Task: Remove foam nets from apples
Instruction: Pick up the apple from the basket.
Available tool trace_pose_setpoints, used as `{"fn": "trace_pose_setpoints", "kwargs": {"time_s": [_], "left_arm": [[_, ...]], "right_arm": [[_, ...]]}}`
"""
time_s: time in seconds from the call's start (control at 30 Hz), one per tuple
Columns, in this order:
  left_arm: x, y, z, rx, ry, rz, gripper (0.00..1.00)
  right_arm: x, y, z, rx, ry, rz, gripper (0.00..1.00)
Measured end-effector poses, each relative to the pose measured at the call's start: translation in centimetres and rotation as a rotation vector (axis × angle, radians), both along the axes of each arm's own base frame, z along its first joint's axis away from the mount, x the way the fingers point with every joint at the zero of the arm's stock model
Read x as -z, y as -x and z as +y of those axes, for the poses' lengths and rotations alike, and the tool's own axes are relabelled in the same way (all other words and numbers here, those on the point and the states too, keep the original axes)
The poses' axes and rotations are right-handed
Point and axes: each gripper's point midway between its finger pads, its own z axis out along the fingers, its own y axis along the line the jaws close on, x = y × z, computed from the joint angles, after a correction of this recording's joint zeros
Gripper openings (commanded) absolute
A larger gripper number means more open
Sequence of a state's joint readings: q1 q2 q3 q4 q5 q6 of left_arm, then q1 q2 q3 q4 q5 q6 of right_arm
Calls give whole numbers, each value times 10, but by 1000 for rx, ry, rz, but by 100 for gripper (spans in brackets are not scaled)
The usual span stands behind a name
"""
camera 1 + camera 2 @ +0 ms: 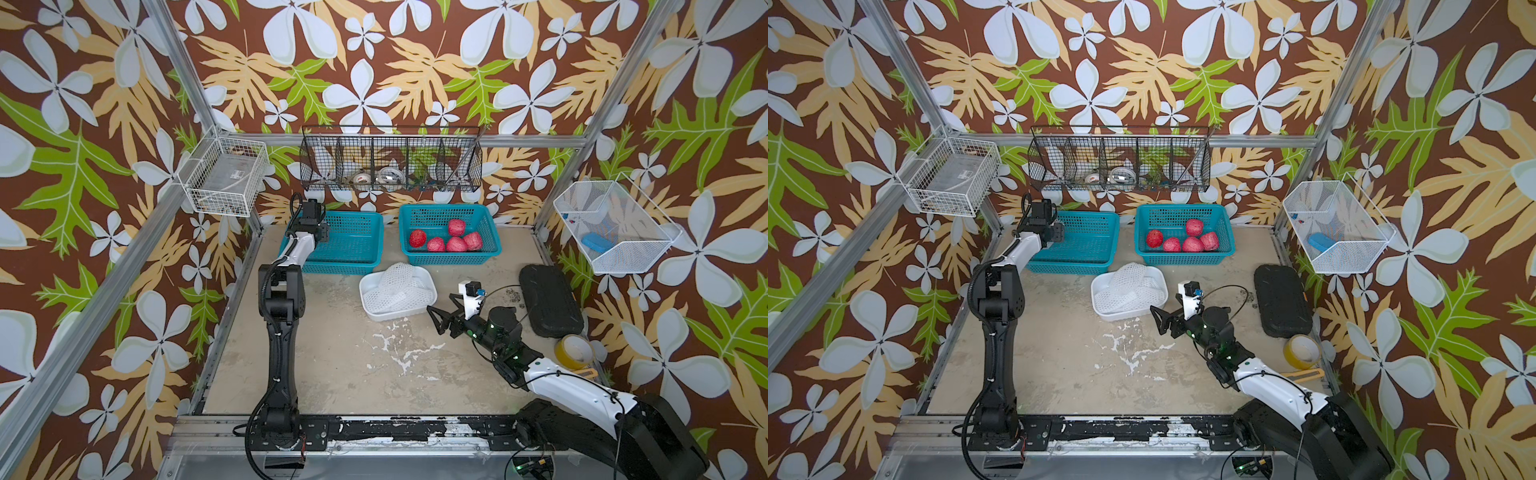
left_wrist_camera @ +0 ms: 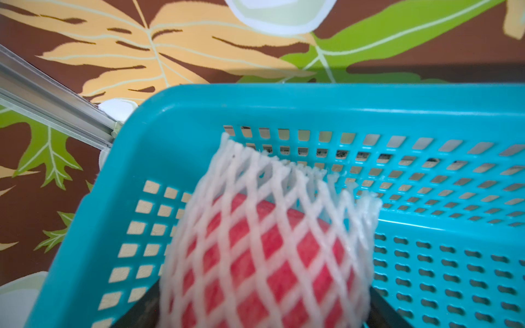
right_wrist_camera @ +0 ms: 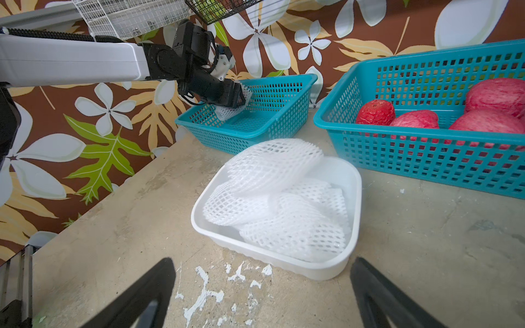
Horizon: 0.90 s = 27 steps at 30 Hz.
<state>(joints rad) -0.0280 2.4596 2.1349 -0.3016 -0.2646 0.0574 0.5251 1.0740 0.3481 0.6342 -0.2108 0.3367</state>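
Black and spread wide, the right gripper (image 3: 262, 261) hangs empty just in front of the white tray (image 1: 388, 315), where the shed foam nets (image 3: 272, 167) lie piled. Beyond the tray, the right teal basket (image 1: 449, 258) holds five bare apples (image 1: 451, 243). Farthest from me, over the left end of the left teal basket (image 1: 345, 262), the left gripper (image 3: 241, 96) has its fingers closed on the netted apple (image 2: 264, 255), the only fruit I can see with mesh on it. The net's loose, frayed end (image 2: 284, 176) points toward the basket wall. I cannot tell whether the fruit rests on the basket floor or hangs clear. My worry is the hold: the fingers press springy foam, not skin, so the apple could roll or slide out as I lift. Rising this close to the wall, the mesh might also snag on the slotted plastic. If the hold is too light, the apple may follow the net when the right gripper pulls.
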Motion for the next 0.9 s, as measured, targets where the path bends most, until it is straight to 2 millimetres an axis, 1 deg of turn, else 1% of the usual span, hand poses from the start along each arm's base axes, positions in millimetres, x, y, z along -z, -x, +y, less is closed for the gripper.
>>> {"fn": "trace_pose_setpoints", "kwargs": {"time_s": [0.13, 0.4, 0.53, 0.63, 0.7, 0.9], "left_arm": [[-9, 6, -1, 3, 3, -7, 68], [-39, 32, -7, 33, 29, -38, 69], [-41, 47, -13, 51, 39, -27, 67], [-43, 61, -23, 69, 46, -13, 67], [-47, 72, -32, 84, 53, -12, 67], [-73, 105, -64, 123, 88, -65, 67]], "right_arm": [[-1, -1, -1, 6, 0, -2, 99], [-5, -2, -1, 9, -5, -10, 99], [-7, -1, -1, 10, -15, -10, 99], [-8, 0, -2, 12, -28, -7, 99], [-8, 1, -2, 13, -31, -5, 98], [-5, 0, -2, 13, -32, 8, 98]]}}
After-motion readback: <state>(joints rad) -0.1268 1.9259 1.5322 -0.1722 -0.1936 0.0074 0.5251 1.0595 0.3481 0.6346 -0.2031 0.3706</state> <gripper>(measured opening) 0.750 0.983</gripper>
